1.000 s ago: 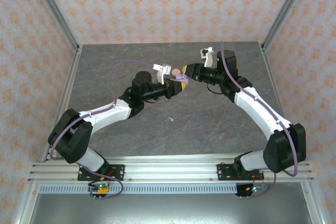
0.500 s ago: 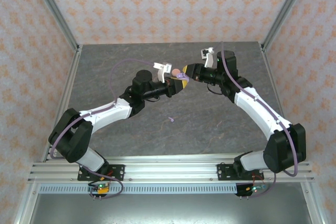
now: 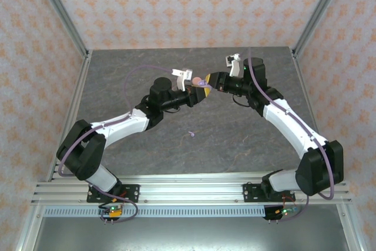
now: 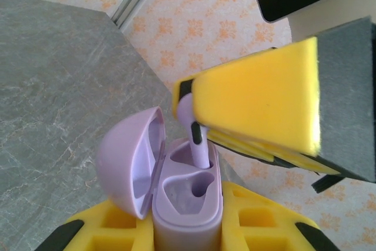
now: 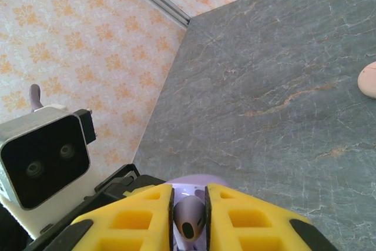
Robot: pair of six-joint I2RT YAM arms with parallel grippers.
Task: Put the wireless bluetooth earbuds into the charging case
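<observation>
— Above the far middle of the surface (image 3: pixel 247 139), what has moved?
— Barely anything. The left arm (image 3: pixel 126 124) has crept a touch farther out to meet the right arm (image 3: pixel 288 119). The left jaws stay clenched on the open lavender charging case (image 4: pixel 187 204), the right jaws on a lavender earbud (image 4: pixel 198 148).
— Seated?
— Not yet, I'd say; its stem is just entering one socket. It looks like fine alignment. Another earbud (image 3: pixel 191 134) lies loose on the surface.

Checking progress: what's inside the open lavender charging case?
A lavender stemmed earbud, pinched by the right gripper, reaches into one socket, stem tip hidden; the other socket looks empty.
</observation>
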